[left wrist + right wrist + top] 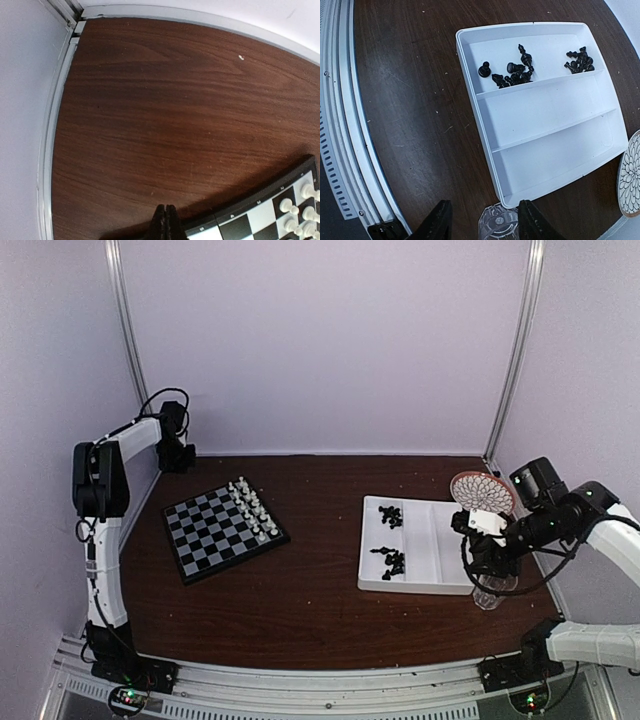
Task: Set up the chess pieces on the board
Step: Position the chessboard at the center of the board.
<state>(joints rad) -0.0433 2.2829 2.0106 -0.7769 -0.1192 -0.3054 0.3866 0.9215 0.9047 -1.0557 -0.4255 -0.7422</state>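
Board (224, 532) left of centre, white pieces (252, 508) in two rows along its far-right edge. Black pieces (517, 75) heaped in tray (440, 540), right. Left gripper (164, 222) pressed together, empty, off board's far-left side. Right gripper (485, 220) spread over glass (498, 222) beside tray.

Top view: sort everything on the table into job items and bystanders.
Job: board; white chess pieces standing on it; black chess pieces in the divided white tray.
Lying about: the divided white tray itself; patterned plate; clear glass.
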